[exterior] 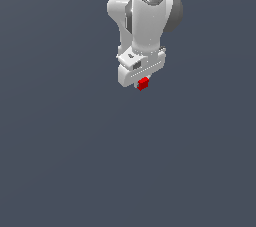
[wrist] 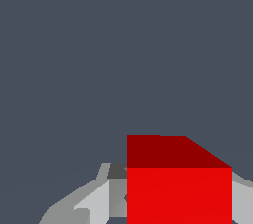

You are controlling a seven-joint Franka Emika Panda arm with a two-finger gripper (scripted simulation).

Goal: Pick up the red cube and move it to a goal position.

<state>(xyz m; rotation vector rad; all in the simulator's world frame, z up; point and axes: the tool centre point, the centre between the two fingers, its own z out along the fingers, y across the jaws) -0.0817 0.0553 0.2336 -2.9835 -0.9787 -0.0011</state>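
**Red cube clamped in gripper**

We see the gripper (exterior: 141, 84) pointing down, pinching the red cube (exterior: 143, 83) between its fingers. In the exterior view the cube sits right at the lower end of the white hand, poking out just below it. Wrist view agrees: the red cube (wrist: 179, 188) fills the near field, with pale grey fingers (wrist: 99, 201) hugging it on either side. One cube face is lit bright, the adjoining face is darker. Above the hand we see the white Panda arm (exterior: 147, 18) running out of the exterior view's top edge. Everything around is flat dark grey-blue; we cannot tell whether any of it is bench.
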